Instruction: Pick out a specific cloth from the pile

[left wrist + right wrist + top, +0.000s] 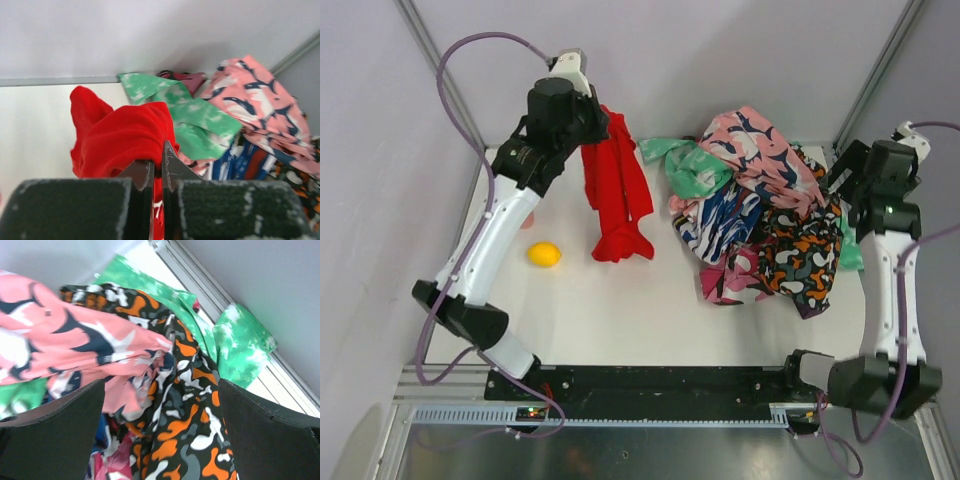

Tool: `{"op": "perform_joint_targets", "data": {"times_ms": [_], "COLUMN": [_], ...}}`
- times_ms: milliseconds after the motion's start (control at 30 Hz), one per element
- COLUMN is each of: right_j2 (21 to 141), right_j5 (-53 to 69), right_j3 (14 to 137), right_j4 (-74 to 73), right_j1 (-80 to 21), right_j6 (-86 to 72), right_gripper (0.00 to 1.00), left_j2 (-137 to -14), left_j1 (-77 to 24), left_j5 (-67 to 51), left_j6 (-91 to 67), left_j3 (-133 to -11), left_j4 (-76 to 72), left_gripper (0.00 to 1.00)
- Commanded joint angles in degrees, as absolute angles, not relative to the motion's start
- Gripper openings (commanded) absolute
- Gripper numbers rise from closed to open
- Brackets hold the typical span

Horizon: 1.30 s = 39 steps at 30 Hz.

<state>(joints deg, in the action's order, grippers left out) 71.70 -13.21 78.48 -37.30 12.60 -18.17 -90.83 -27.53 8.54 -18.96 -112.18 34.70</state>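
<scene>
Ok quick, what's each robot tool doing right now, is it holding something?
Left tool: closed, holding the red cloth.
Right tool: open, gripping nothing, at the pile.

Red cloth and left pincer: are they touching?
Touching. The left wrist view shows the left pincer shut on a fold of the red cloth, with no gap.
</scene>
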Motion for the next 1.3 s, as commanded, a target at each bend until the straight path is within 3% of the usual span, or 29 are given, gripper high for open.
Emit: {"op": "perform_joint_targets", "data": {"times_ms": [0, 300, 433, 500, 600, 667, 867, 1100, 1267], "right_j2": [63.9, 46.4, 41.9, 40.9, 40.8, 41.1, 40.5, 33.0, 25.0], "right_j5": [-15.4, -10.0, -8.5, -7.2, -6.6, -7.4, -7.4, -3.7, -0.9], "right_j3": [78.2, 66.1, 60.7, 58.8, 57.4, 57.1, 55.2, 47.5, 41.6], "right_j4": [-39.3, -36.6, -37.0, -37.1, -37.9, -38.5, -38.1, -35.9, -32.9], "right_j1": [9.5, 4.5, 4.2, 4.3, 4.3, 4.3, 4.3, 4.2, 4.2], "right_j6": [-19.6, -20.4, -20.9, -21.0, -21.2, -21.5, -23.4, -23.6, -22.4], "right_gripper": [0.99, 0.99, 0.99, 0.99, 0.99, 0.99, 0.99, 0.99, 0.99], "left_j2": [-95.3, -108.4, -112.4, -113.0, -111.7, -109.1, -93.8, -63.4, -47.7], "left_j1": [-23.5, -14.2, -13.8, -14.0, -14.6, -15.0, -17.6, -19.9, -20.1], "left_j5": [14.9, 11.9, 2.8, -0.5, -2.1, -1.9, 1.7, 3.8, 5.5], "left_j6": [-16.7, -18.9, -19.5, -19.8, -19.7, -19.4, -20.5, -30.9, -35.8], "left_j3": [-115.5, -120.9, -118.8, -116.8, -113.6, -111.7, -100.4, -62.0, -48.9], "left_j4": [31.8, 32.2, 32.3, 32.3, 32.4, 32.5, 32.5, 32.7, 33.7], "left_gripper": [0.01, 0.01, 0.14, 0.3, 0.83, 0.95, 0.99, 1.0, 1.0]}}
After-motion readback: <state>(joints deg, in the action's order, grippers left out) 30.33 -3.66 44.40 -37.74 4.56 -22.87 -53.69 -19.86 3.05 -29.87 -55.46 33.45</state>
